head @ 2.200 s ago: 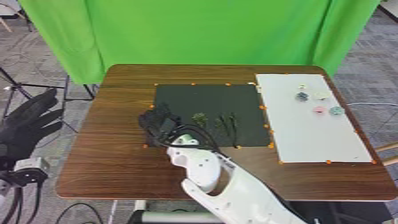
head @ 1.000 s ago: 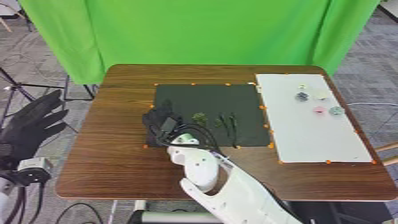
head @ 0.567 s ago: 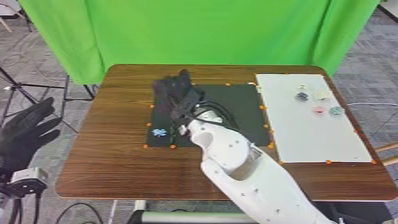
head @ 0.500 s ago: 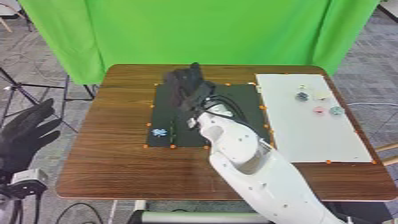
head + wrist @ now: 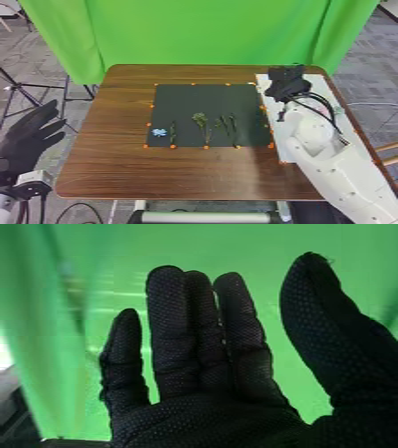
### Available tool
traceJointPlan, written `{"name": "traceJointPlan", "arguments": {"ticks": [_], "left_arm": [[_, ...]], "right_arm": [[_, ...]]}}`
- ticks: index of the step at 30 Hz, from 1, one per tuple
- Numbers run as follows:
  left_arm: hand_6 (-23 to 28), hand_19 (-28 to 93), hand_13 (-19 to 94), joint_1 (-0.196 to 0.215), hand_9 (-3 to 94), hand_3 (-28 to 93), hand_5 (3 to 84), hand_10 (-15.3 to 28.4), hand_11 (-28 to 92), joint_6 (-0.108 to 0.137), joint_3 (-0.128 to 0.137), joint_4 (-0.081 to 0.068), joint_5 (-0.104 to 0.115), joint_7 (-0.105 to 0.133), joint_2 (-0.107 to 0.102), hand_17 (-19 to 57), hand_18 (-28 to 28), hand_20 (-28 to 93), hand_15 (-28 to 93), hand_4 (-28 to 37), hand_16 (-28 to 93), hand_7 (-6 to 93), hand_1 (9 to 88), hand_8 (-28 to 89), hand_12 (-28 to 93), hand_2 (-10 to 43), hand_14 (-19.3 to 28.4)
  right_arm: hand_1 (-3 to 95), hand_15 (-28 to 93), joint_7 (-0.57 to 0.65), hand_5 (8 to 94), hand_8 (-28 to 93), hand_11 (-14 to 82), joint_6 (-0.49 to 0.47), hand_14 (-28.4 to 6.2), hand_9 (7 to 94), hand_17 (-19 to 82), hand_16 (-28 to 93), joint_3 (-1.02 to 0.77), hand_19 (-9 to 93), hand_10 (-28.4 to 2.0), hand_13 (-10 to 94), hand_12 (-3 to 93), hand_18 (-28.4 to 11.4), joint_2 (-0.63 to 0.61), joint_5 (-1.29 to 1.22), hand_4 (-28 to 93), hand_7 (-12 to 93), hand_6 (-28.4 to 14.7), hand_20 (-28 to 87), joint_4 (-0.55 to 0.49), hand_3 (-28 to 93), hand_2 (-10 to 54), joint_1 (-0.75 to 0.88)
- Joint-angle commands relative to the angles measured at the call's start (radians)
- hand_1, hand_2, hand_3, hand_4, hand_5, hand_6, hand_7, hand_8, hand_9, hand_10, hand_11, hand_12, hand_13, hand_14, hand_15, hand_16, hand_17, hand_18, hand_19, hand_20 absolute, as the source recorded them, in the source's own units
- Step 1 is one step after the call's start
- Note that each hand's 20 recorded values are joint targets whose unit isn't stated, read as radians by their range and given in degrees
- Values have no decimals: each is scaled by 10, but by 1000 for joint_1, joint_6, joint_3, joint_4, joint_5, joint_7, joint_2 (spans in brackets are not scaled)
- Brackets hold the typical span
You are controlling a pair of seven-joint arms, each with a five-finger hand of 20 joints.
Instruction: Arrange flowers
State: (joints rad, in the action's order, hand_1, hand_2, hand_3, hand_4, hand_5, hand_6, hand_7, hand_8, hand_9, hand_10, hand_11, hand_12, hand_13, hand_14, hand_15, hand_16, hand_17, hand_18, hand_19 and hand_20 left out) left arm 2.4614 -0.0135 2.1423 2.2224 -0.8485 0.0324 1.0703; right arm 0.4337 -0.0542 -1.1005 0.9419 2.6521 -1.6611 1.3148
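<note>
"Blue was the only bloom I could find on the black mat (image 5: pixel 187 102): one flower (image 5: pixel 159 132) near its near left corner, just beside a green stem (image 5: pixel 173 135)."

"And the rest of the greenery?"

"A bushier sprig (image 5: pixel 201 119) lay mid-mat, with slender stalks (image 5: pixel 234 125) to its right. None had a blossom next to it, so I judged the arranging barely begun."

"Was the right hand (image 5: pixel 286 82) bringing another?"

"No, it was empty over the far end of the white board (image 5: pixel 283 147), fingers straight, thumb held well apart. What lay beneath, I couldn't tell."

"The left hand (image 5: pixel 34 131)?"

"Spread, off beside the table, holding nothing."
</note>
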Motion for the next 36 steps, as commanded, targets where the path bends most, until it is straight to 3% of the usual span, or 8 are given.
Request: {"name": "traceJointPlan", "arguments": {"ticks": [1, 11, 19, 24, 25, 27, 30, 36], "left_arm": [[8, 380, 139, 21, 175, 702, 213, 85, 118, -7, 10, 9, 2, 8, 20, -104, 193, 78, 187, -283, 48, 186, 228, -94, 187, -37, 116], [9, 381, 139, 33, 175, 703, 214, 85, 118, 2, 15, 14, 3, 15, 28, -105, 193, 77, 188, -283, 46, 186, 228, -95, 186, -37, 116], [9, 382, 139, 32, 175, 703, 213, 85, 117, 6, 11, 17, 2, 16, 33, -105, 193, 78, 188, -283, 46, 187, 228, -94, 186, -37, 117], [9, 381, 139, 31, 175, 703, 214, 86, 118, 6, 10, 17, 2, 16, 32, -104, 193, 77, 188, -283, 46, 187, 227, -94, 186, -38, 117], [9, 381, 139, 32, 175, 704, 214, 86, 118, 11, 10, 19, 4, 17, 32, -104, 193, 77, 188, -283, 46, 187, 227, -94, 186, -38, 117], [9, 382, 139, 35, 175, 702, 214, 86, 118, 11, 12, 18, 3, 18, 32, -105, 193, 77, 187, -283, 46, 186, 227, -95, 187, -37, 117], [9, 381, 139, 34, 175, 703, 214, 86, 119, 10, 17, 19, 3, 16, 33, -104, 193, 77, 187, -283, 46, 187, 227, -94, 186, -37, 117], [9, 383, 139, 44, 175, 703, 214, 86, 119, 18, 32, 22, 4, 17, 35, -105, 194, 77, 186, -283, 47, 187, 226, -94, 186, -36, 117]], "right_arm": [[314, 596, 60, 424, -159, 309, -73, -77, 462, 117, 214, -84, 680, -111, 450, 257, -196, -120, 28, -283, 376, -18, 495, 60, 883, -95, 72], [308, 589, 60, 403, -171, 302, -156, -77, 449, 102, 203, -125, 669, -112, 434, 259, -196, -148, 50, -283, 397, -13, 488, 108, 886, -95, 98], [314, 581, 52, 424, -176, 314, -156, -67, 484, 100, 204, -105, 663, -95, 462, 257, -195, -136, 76, -283, 413, -2, 487, 162, 884, -95, 81], [342, 615, 37, 467, -174, 395, -11, -53, 556, 119, 236, -87, 673, -86, 526, 281, -190, -139, 107, -282, 486, 13, 489, 209, 883, -95, 84], [364, 621, 35, 478, -54, 386, 29, -49, 578, 126, 262, -81, 678, -79, 547, 318, -189, -140, 111, -283, 517, 20, 491, 216, 859, -95, 84], [410, 622, 24, 514, 12, 319, 103, -38, 654, 144, 330, -79, 686, -65, 592, 432, -188, -140, 111, -282, 576, 37, 496, 227, 822, -95, 88], [463, 642, 13, 602, 52, 278, 106, -33, 761, 181, 376, -82, 704, -52, 663, 532, -184, -140, 115, -282, 596, 46, 504, 214, 813, -95, 91], [460, 671, -12, 648, 53, 285, 170, -34, 802, 198, 382, -53, 713, -42, 697, 545, -183, -125, 80, -282, 578, 38, 508, 125, 852, -95, 56]]}}
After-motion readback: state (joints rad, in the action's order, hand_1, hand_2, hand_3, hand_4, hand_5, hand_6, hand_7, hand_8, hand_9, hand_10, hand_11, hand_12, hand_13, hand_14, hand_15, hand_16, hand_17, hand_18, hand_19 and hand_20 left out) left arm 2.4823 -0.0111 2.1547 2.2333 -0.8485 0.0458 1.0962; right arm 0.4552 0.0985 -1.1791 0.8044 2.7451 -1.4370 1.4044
